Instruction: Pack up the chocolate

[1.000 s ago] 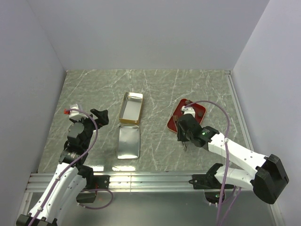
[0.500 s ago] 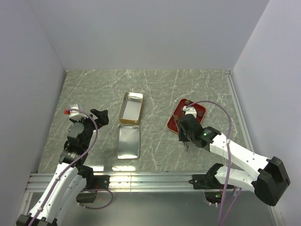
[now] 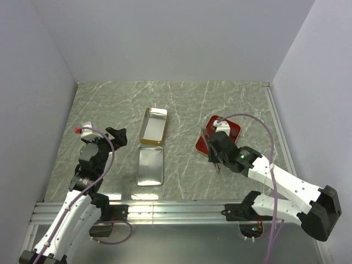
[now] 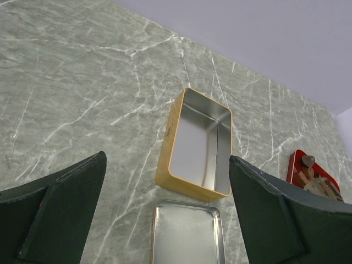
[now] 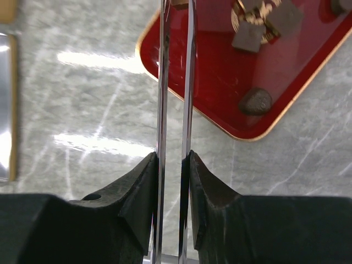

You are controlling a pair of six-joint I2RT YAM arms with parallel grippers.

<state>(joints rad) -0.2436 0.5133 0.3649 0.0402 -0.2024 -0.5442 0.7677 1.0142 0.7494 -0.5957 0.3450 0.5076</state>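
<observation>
Several chocolate chunks lie in the red square tray [image 5: 220, 77]: a rounded one [image 5: 254, 102] and blocky ones [image 5: 248, 36]. My right gripper [image 5: 174, 159] is shut on a pair of metal tongs [image 5: 161, 82], whose blades reach over the tray's near-left rim. A small brown bit [image 5: 179, 2] shows between the tips at the frame's top edge, mostly cut off. In the top view the right gripper [image 3: 216, 151] is at the tray's [image 3: 235, 131] left side. The open gold tin [image 3: 154, 126] is empty. My left gripper [image 4: 165, 220] is open and empty, well left of the tin [image 4: 198, 146].
The tin's silver lid [image 3: 150, 166] lies flat just in front of the tin, also in the left wrist view [image 4: 187, 234]. White walls close in the marble table on three sides. A metal rail [image 3: 165, 209] runs along the near edge.
My right arm has risen slightly, lifting the tongs over the tray's left corner. The left arm has not moved.
</observation>
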